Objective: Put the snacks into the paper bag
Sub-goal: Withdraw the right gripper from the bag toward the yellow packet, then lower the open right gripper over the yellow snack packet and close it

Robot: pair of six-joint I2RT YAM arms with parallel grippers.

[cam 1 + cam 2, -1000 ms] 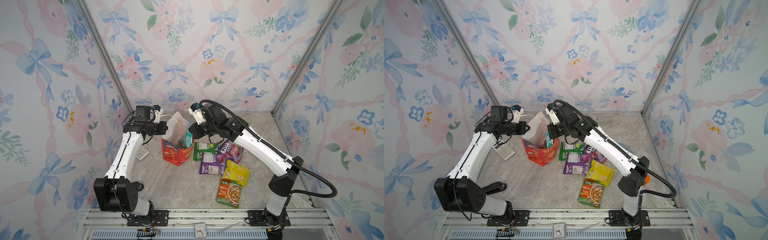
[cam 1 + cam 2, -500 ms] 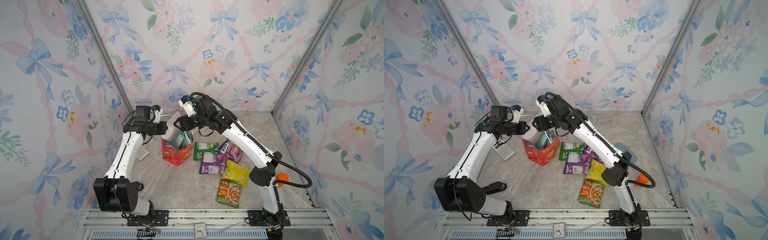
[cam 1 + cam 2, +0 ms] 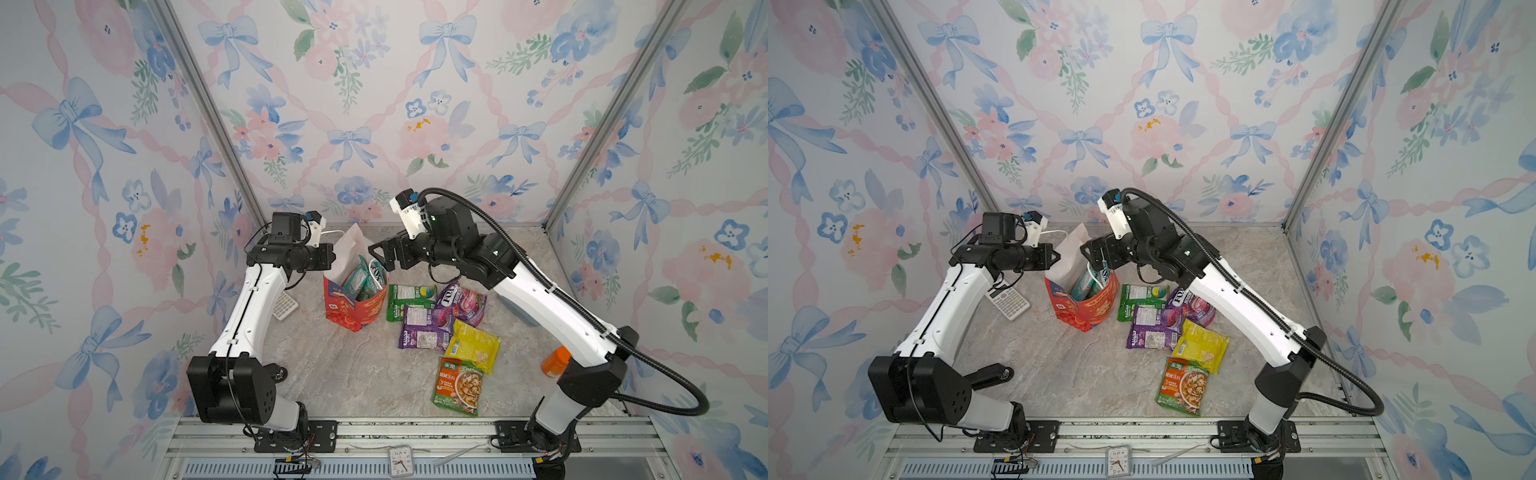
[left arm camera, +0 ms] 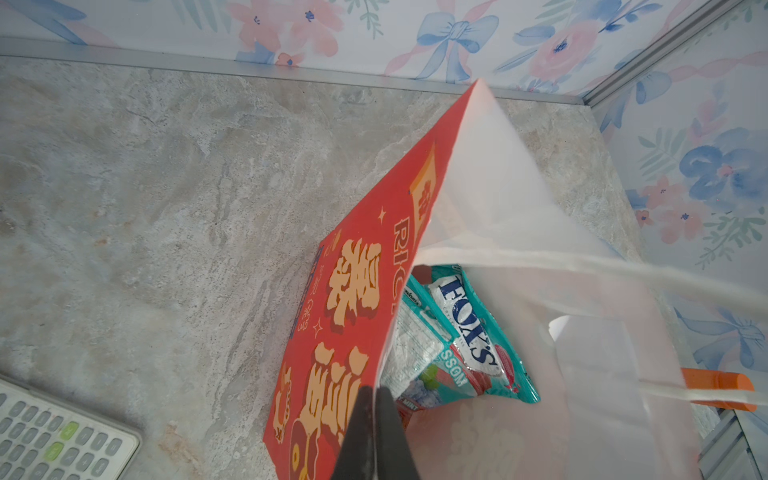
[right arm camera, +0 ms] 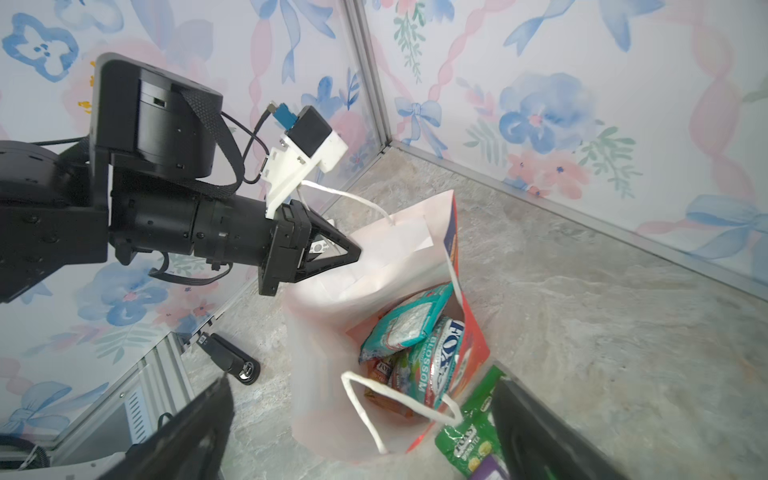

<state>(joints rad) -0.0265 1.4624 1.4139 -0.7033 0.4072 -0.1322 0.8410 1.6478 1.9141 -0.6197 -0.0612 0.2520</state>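
1. The paper bag (image 3: pixel 357 309) stands upright mid-frame in both top views, mouth up.
2. The left pincer (image 4: pixel 376 419) is pinching its rim, clearest in the left wrist view.
3. The right pincer (image 3: pixel 380 258) hangs spread wide above the mouth, empty.
4. The teal packets (image 4: pixel 469 332) stand on end inside. Only the right wrist view shows an orange packet (image 5: pixel 390 405) below.
5. The other snacks (image 3: pixel 432 328) lie flat on the desk (image 3: pixel 332 374), right of the bag.

Bright, even, diffuse light from above in all 4 views; shadows on the floor (image 3: pixel 353 374) faint, soft-edged. Both top views slightly soft, wide-angle, walls (image 3: pixel 374 104) splaying toward corners. Left wrist view: paper bag (image 4: pixel 353 291) white inside blown out, hazy; its cord handle (image 4: pixel 623 271) and left gripper (image 4: pixel 372 395) near the lens, out of focus. Right wrist view: right gripper (image 5: pixel 360 388) fingers blurred, dark; background sharp.
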